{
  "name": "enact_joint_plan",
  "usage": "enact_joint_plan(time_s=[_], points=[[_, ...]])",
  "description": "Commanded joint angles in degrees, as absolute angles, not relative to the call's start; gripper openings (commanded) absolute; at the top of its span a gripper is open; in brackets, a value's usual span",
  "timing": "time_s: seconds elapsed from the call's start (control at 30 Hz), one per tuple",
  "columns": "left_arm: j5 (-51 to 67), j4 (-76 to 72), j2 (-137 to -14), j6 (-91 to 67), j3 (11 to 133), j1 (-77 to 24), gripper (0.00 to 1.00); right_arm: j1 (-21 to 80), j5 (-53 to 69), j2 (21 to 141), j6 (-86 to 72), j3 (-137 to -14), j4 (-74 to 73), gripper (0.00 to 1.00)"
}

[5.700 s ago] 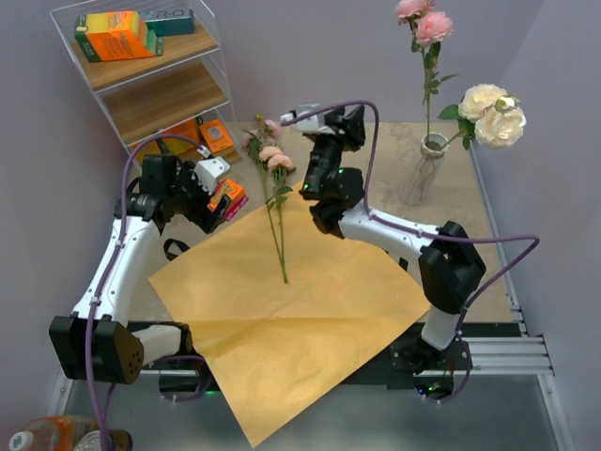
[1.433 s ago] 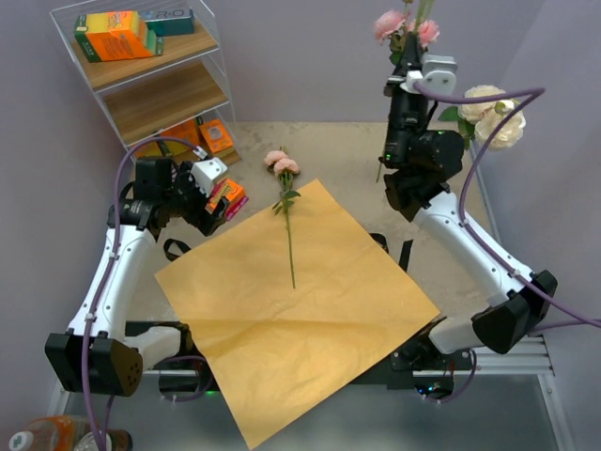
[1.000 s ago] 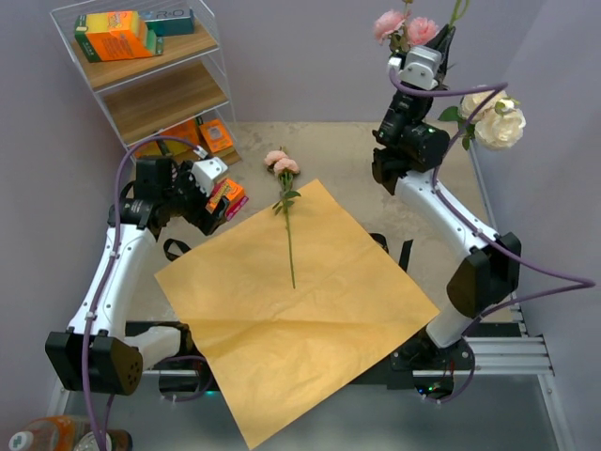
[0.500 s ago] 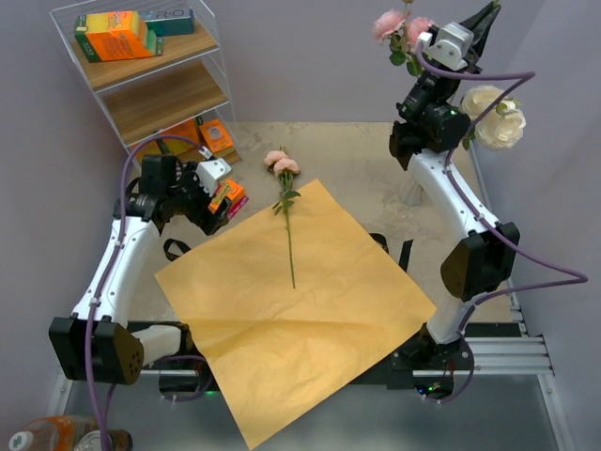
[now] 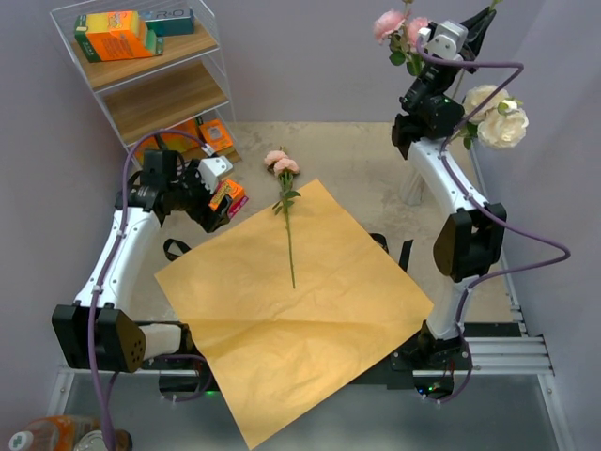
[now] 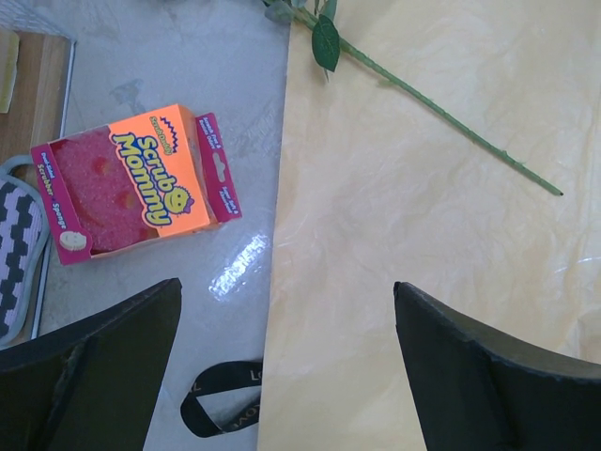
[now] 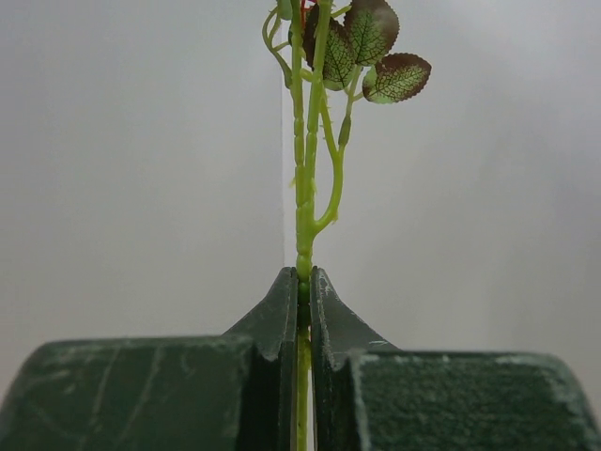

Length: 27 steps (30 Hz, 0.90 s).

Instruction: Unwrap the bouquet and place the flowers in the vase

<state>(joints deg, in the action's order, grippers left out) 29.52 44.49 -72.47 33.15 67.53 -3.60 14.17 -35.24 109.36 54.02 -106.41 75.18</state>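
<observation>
Over the last second the right arm has swung up and rightward, folding steeply. Its jaws stay clamped on a green stem high by the back wall. The vase is mostly hidden behind that arm. The left arm's jaws hang wide apart over the orange paper's left edge, near the Scrub Mommy box. One pink flower lies across the paper, with bare surface beyond.
</observation>
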Motion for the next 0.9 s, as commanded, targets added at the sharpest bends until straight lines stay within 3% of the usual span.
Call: enact_joint_plan(time_s=[0.0, 0.53, 0.57, 0.7, 0.87], points=[[31.46, 45.79, -72.77, 34.98, 70.49, -2.90, 0.99, 14.24, -36.82, 109.33, 52.82, -108.55, 92.11, 0.00], [32.25, 45.44, -72.42, 34.45, 70.49, -2.29, 0.99, 16.96, -42.61, 104.42, 55.63, -86.77, 96.58, 0.03], [32.34, 45.35, -71.99, 34.28, 70.31, -2.29, 0.99, 17.31, -43.32, 103.98, 56.07, -85.36, 97.37, 0.06], [32.96, 45.17, -70.67, 33.75, 69.00, -2.29, 1.00, 18.72, -44.73, 100.47, 56.78, -78.76, 99.67, 0.33], [32.87, 45.35, -67.51, 33.23, 67.68, -2.28, 0.99, 20.74, -45.79, 97.21, 56.78, -73.57, 100.02, 0.51]])
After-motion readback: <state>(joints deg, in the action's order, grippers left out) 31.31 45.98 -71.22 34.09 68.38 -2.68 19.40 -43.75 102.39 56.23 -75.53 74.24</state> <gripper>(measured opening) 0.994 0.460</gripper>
